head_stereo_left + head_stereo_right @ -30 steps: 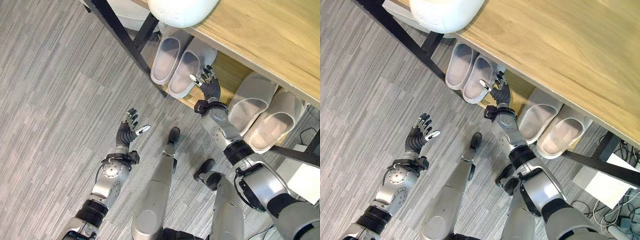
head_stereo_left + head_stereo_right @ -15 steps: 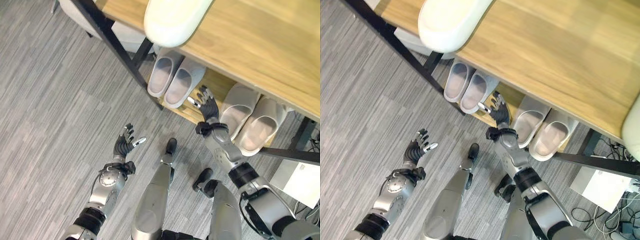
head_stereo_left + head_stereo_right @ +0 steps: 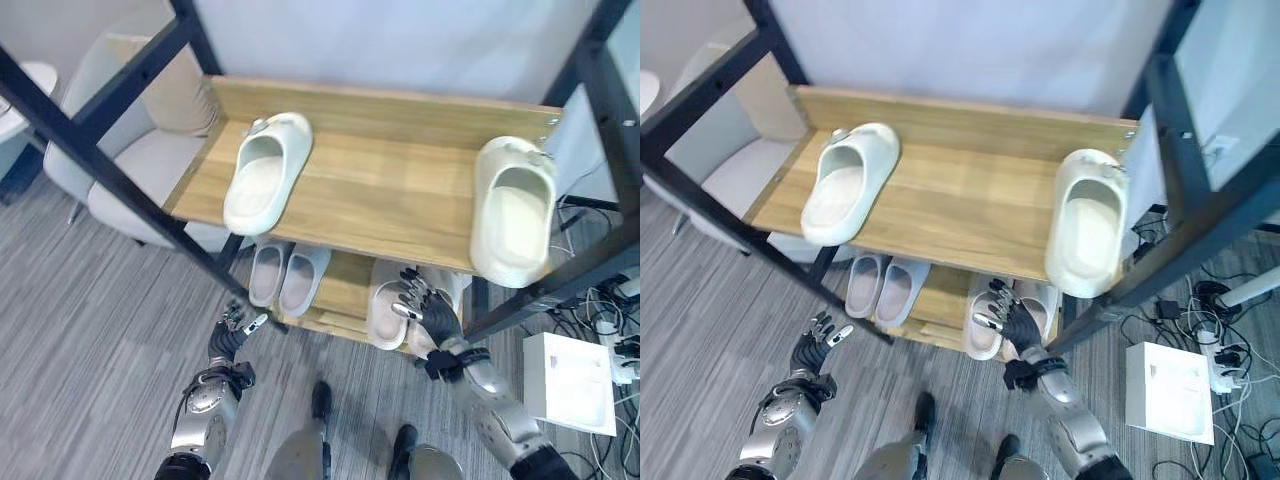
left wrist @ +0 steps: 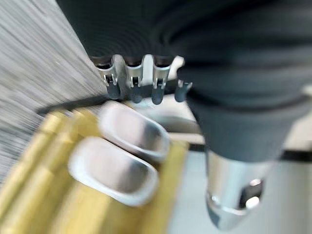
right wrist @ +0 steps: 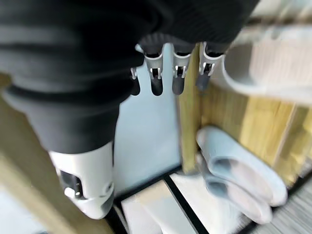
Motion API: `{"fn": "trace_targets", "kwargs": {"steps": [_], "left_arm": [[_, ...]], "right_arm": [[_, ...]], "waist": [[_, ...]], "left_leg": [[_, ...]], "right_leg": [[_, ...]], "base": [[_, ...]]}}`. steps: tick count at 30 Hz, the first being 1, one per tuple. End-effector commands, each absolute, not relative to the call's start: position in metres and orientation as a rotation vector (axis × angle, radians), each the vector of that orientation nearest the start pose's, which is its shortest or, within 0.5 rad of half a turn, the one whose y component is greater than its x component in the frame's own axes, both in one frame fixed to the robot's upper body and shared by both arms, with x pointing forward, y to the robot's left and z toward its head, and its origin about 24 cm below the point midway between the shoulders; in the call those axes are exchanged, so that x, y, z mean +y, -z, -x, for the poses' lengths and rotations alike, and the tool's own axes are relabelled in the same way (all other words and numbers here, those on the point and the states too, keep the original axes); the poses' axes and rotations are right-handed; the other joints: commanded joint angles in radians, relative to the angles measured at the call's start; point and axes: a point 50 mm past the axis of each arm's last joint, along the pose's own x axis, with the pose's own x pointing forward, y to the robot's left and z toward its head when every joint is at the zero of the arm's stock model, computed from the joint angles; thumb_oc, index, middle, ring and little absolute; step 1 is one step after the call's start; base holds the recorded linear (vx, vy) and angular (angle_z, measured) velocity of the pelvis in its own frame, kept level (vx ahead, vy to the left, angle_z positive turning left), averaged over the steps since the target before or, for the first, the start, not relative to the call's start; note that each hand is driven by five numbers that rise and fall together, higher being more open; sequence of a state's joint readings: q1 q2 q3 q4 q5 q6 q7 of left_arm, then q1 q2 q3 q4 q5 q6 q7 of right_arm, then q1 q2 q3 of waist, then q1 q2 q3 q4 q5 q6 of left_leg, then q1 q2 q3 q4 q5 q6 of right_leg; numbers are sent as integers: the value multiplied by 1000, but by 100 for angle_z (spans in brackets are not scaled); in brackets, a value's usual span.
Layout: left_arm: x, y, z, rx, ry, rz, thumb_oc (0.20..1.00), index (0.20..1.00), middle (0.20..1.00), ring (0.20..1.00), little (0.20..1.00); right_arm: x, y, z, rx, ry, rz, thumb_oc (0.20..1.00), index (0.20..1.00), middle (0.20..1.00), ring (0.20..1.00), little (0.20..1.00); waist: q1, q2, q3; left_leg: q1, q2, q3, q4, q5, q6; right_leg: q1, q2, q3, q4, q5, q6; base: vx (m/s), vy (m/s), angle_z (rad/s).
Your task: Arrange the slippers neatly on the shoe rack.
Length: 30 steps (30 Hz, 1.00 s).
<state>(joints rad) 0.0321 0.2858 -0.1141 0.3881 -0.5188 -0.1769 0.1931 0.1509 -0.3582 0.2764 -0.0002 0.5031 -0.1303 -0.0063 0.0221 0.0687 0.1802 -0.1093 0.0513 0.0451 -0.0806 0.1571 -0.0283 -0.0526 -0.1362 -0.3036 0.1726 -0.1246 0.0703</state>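
Camera tilted up since a second ago; top shelf (image 3: 380, 190) now seen. Two cream slippers (image 3: 265, 170) (image 3: 510, 210) parked far apart, 10 and 2 o'clock, still unpaired. Left robot hand (image 3: 232, 330) and right robot hand (image 3: 425, 310) open, empty, near lower-shelf pairs (image 3: 288, 278).

The rack (image 3: 400, 215) has pale wood shelves with a smooth, faintly sheened grain, set in a matt black metal frame (image 3: 95, 135). The cream slippers (image 3: 265, 170) on top look like soft moulded foam, matt and smooth (the grey pair (image 3: 288, 278) below likewise). The floor (image 3: 90, 340) is grey wood-look planking with a streaked grain. The chair (image 3: 150, 165) looks cloth-covered, matt.
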Motion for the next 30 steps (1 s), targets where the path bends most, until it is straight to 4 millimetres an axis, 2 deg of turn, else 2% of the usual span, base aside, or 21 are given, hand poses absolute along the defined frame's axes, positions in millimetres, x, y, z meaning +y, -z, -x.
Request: {"fn": "trace_targets", "kwargs": {"steps": [1,2,3,4,9,12,14,17,19,21,22,23,24,30], "left_arm": [[213,9,-246,149,-176,95,1000,1000,1000,1000,1000],[213,10,-246,150,-176,95,1000,1000,1000,1000,1000],[199,11,-244,155,-101,100,1000,1000,1000,1000,1000],[195,12,-242,161,-71,95,1000,1000,1000,1000,1000],[183,13,-238,171,48,43,1000,1000,1000,1000,1000],[170,6,-236,158,260,-129,1000,1000,1000,1000,1000],[169,4,-236,152,297,-169,1000,1000,1000,1000,1000],[161,-13,-237,85,473,-344,1000,1000,1000,1000,1000],[155,-27,-238,26,549,-387,1000,1000,1000,1000,1000],[154,-31,-238,8,566,-398,1000,1000,1000,1000,1000],[149,-42,-238,-41,621,-433,1000,1000,1000,1000,1000],[149,-42,-238,-41,621,-433,1000,1000,1000,1000,1000],[142,-57,-240,-112,689,-477,1000,1000,1000,1000,1000],[115,-115,-234,-351,939,-514,1000,1000,1000,1000,1000]], "right_arm": [[-155,-36,-229,-26,-256,-129,1000,1000,1000,1000,1000],[-155,-36,-228,-25,-255,-129,1000,1000,1000,1000,1000],[-165,-26,-216,22,-223,-116,1000,1000,1000,1000,1000],[-168,-23,-213,39,-207,-118,1000,1000,1000,1000,1000],[-173,-18,-207,65,-191,-126,1000,1000,1000,1000,1000],[-174,-17,-205,77,-213,-134,1000,1000,1000,1000,1000],[-174,-18,-203,76,-219,-135,1000,1000,1000,1000,1000],[-178,-15,-196,105,-244,-129,1000,1000,1000,1000,1000],[-181,-14,-193,120,-252,-109,1000,1000,1000,1000,1000],[-183,-14,-191,125,-254,-105,1000,1000,1000,1000,1000],[-188,-10,-187,147,-257,-85,1000,1000,1000,1000,1000],[-188,-10,-187,147,-257,-86,1000,1000,1000,1000,1000],[-193,-7,-183,173,-259,-59,1000,1000,1000,1000,1000],[-203,9,-169,266,-276,-32,1000,1000,1000,1000,1000]], "waist": [[-21,-38,13],[-19,-37,12],[-49,-32,-13],[-58,-31,-19],[-76,-29,-26],[-101,-25,-30],[-103,-25,-31],[-117,-27,-44],[-123,-27,-48],[-124,-29,-50],[-128,-30,-54],[-128,-30,-54],[-134,-31,-58],[-149,-33,-71]], "left_leg": [[62,34,10,-7,-126,-58],[63,34,11,-7,-126,-58],[84,32,39,-7,-141,-55],[91,32,49,-7,-144,-54],[111,35,67,-7,-155,-50],[124,39,86,-7,-164,-48],[126,41,89,-7,-165,-49],[126,43,94,-7,-170,-50],[127,44,93,-7,-171,-51],[127,44,92,-7,-172,-51],[128,44,91,-7,-173,-52],[127,44,91,-7,-173,-52],[127,43,91,-7,-173,-52],[124,42,93,-7,-176,-54]], "right_leg": [[45,-78,33,-196,130,96],[46,-77,34,-197,131,96],[59,-76,58,-231,148,102],[61,-75,65,-236,152,104],[64,-73,90,-242,157,106],[62,-68,114,-248,159,108],[61,-68,116,-248,160,108],[59,-65,127,-250,159,109],[58,-64,127,-249,158,109],[59,-63,127,-249,158,110],[59,-62,128,-249,158,110],[59,-62,128,-249,158,110],[58,-61,129,-248,159,112],[55,-61,128,-248,160,118]], "base": [[45,2,-53],[72,19,-52],[72,26,-31],[71,26,-31],[31,8,-31],[30,16,-12],[8,-5,-30],[17,-12,-15],[0,0,0],[0,0,0],[0,0,0],[0,0,0],[0,0,0],[3,-1,-1]]}}
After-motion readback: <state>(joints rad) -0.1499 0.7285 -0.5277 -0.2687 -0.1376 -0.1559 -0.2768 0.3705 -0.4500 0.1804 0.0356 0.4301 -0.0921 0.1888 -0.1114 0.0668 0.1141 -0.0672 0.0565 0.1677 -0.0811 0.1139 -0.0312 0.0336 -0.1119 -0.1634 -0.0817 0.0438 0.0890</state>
